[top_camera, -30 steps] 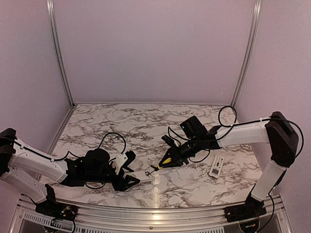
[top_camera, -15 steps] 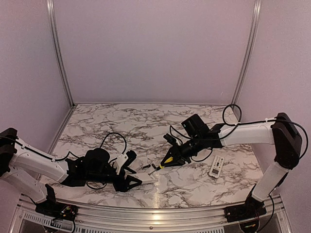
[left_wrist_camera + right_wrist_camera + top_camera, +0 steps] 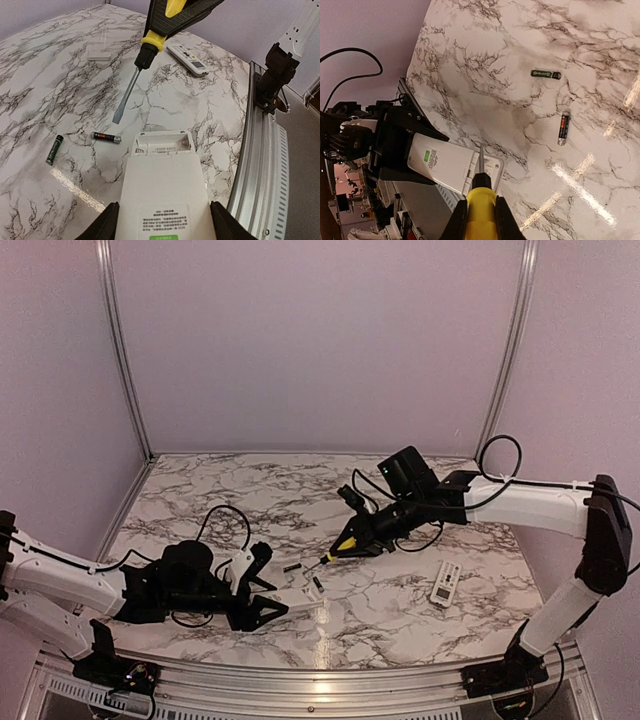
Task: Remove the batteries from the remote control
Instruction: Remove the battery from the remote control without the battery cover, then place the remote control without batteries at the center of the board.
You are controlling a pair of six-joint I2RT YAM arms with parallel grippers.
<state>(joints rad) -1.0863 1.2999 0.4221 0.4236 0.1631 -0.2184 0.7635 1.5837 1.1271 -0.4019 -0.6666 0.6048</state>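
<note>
My left gripper (image 3: pixel 165 222) (image 3: pixel 262 587) is shut on the white remote control (image 3: pixel 162 192) (image 3: pixel 445 165) (image 3: pixel 306 605), held back side up by its long edges. Its battery compartment (image 3: pixel 162 145) is open and holds nothing. Two batteries (image 3: pixel 105 137) (image 3: pixel 54 149) (image 3: pixel 546 74) (image 3: pixel 563 128) (image 3: pixel 292 567) (image 3: pixel 317 583) lie on the marble just beyond the remote's open end. My right gripper (image 3: pixel 480 207) (image 3: pixel 365 537) is shut on a yellow-handled screwdriver (image 3: pixel 150 40) (image 3: pixel 481 197) (image 3: pixel 345 543). Its blade (image 3: pixel 127 92) hangs in the air above the table, between the batteries and the remote.
A second white remote (image 3: pixel 445 583) (image 3: pixel 186 53) lies button side up at the right. A small flat grey cover plate (image 3: pixel 97 52) rests farther back on the marble. The aluminium rail (image 3: pixel 255 165) runs along the table's near edge, close to the held remote.
The right arm has lifted the screwdriver up and back from the remote's open end. Two batteries now lie loose on the marble. The left gripper with the remote shifted slightly.
</note>
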